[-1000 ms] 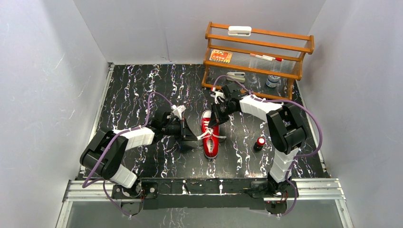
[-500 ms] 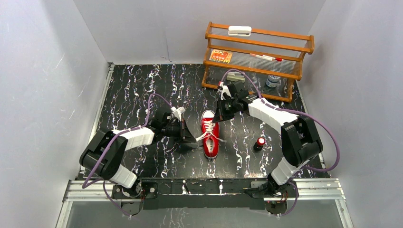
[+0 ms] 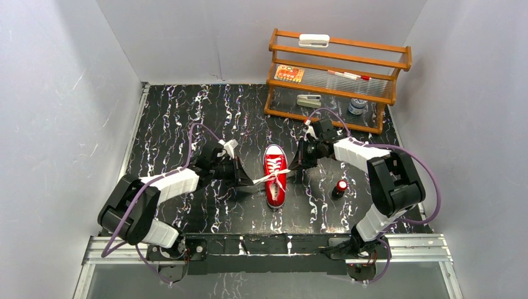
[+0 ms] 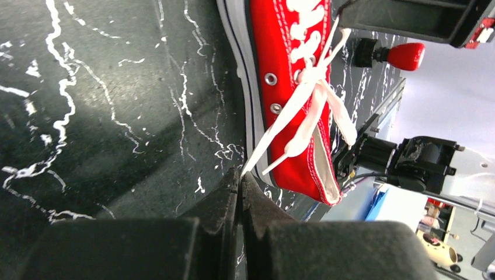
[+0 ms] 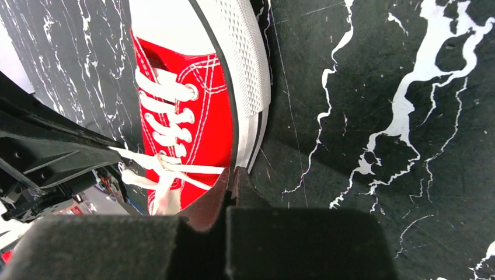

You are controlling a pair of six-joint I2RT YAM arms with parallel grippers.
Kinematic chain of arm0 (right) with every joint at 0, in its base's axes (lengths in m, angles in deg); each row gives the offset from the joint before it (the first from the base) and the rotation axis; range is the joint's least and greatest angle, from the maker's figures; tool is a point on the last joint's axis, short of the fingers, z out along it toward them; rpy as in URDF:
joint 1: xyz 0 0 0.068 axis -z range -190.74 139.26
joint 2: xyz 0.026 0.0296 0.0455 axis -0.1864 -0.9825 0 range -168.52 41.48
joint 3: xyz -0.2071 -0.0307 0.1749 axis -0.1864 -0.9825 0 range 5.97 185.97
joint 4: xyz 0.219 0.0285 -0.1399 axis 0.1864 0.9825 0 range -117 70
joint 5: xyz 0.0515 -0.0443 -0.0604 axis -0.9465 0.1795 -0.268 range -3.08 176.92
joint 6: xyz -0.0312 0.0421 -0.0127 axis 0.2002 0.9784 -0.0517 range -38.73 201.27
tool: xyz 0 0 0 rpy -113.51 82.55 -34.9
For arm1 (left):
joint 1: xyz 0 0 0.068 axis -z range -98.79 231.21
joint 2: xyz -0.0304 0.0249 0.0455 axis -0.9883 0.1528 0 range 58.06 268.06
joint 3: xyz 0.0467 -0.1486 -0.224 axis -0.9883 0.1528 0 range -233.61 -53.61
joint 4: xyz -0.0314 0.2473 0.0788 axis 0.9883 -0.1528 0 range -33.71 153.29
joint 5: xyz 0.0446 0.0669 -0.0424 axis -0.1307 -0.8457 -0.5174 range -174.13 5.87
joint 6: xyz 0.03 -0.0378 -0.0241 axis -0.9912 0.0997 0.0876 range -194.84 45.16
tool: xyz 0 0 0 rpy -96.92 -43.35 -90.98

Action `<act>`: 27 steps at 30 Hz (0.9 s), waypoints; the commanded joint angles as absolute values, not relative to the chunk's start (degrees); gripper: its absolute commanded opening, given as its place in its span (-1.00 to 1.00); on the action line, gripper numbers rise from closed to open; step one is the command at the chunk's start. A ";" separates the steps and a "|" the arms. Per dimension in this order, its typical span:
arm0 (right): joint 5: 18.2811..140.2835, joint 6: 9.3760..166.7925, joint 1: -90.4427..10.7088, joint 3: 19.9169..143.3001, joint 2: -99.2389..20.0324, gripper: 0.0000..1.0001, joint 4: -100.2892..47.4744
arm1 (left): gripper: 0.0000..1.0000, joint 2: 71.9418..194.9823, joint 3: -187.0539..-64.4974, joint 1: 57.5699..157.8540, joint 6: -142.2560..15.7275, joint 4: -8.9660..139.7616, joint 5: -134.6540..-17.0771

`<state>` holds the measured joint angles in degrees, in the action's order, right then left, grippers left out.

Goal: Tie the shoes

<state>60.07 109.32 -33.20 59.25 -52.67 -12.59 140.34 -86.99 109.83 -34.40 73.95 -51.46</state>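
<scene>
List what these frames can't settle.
- Left wrist: the lace end vanishes between the shut left gripper fingers, so the pinched length is hidden. The sneaker toe is cut off by the top edge.
- Right wrist: the lace end is likewise hidden inside the shut right gripper.
- Top external: the knot is too small to read, and the orange card print is illegible.

Black marbled tabletop (image 3: 187, 112), pale walls (image 3: 56, 93), wooden rack (image 3: 339, 57) behind.

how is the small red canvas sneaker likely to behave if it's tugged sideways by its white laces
The small red canvas sneaker looks light, and nothing pins it, so it would probably slide on the glossy black marble tabletop. Its flat white rubber sole is wide, so tipping seems less likely. The white laces look floppy, stiffening only under tension.
</scene>
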 commanded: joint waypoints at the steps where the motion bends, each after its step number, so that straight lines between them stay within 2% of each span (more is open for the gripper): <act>1: 64.33 109.12 -31.43 58.31 -50.45 -1.00 -16.19 | -1.00 138.07 -86.63 109.65 -34.12 64.05 -57.83; 8: 66.76 107.83 -27.88 55.39 -48.96 -1.00 -17.86 | -1.00 140.12 -86.99 109.60 -34.49 58.19 -62.14; 27: 64.86 107.37 -20.71 50.47 -50.23 -1.00 -22.60 | -1.00 142.16 -84.81 109.53 -37.72 54.79 -65.63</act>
